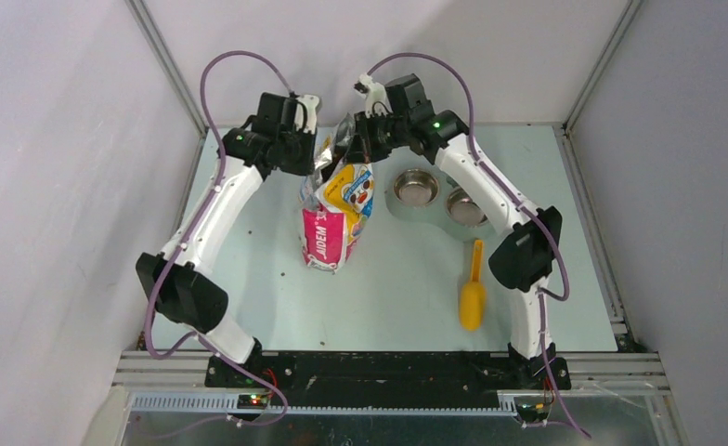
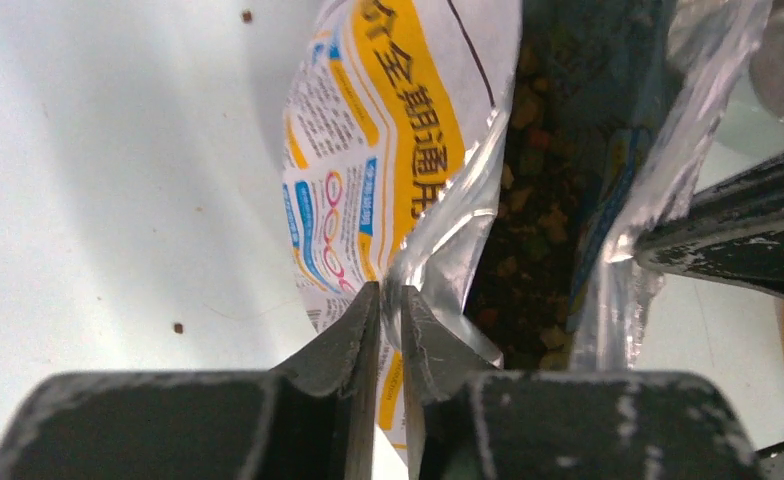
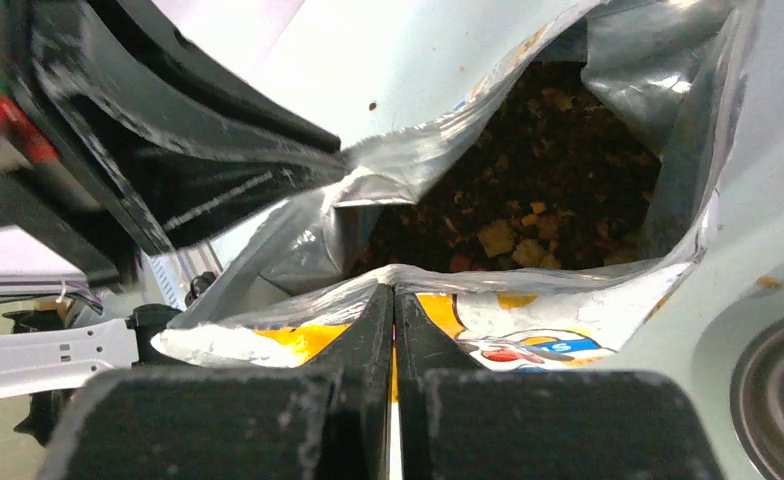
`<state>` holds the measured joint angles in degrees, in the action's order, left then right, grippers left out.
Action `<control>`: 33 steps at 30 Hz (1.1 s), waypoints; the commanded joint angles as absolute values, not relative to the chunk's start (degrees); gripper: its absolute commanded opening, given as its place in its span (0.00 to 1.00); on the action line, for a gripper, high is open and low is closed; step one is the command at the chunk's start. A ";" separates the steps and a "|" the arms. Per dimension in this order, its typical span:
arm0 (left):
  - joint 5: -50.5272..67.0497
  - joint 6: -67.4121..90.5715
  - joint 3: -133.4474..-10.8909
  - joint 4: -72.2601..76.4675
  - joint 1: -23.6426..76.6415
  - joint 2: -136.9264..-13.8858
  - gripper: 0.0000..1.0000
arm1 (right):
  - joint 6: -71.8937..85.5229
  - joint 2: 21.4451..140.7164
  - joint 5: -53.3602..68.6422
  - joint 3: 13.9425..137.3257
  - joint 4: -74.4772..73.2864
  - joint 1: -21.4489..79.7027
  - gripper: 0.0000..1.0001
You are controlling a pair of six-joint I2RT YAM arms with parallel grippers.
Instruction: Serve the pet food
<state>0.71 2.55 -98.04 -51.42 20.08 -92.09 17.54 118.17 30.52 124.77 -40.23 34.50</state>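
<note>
On the bag [image 1: 335, 209] rim, both pincers [image 2: 390, 300] [image 3: 394, 300] clamp.

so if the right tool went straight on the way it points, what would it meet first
The right tool is shut on the rim of the bag; next, the pet food in its open mouth, though depth is unclear.

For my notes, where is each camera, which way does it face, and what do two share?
Top external: above, behind the arms, looking down on table, bag, bowls, scoop; both arms show.
Left wrist: on the left arm, facing along the left gripper pinching the bag's rim.
Right wrist: on the right arm, facing along the right gripper into the bag's mouth.
Shared: both wrist views show the pet food and the other gripper.
</note>
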 commanded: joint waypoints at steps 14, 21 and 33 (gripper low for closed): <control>16.84 3.73 -109.12 -47.71 18.86 -95.07 0.56 | 12.14 110.32 26.30 122.98 -42.20 32.94 0.00; 13.30 -0.46 -110.97 -51.50 19.50 -99.91 0.57 | 12.92 110.72 26.32 123.08 -42.02 31.37 0.00; 5.83 -0.55 -109.54 -53.72 18.99 -98.47 0.50 | 14.83 115.05 15.21 129.99 -41.74 32.24 0.55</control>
<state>9.06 -0.93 -108.88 -53.87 19.31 -101.56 14.70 113.89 22.85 124.88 -43.13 32.03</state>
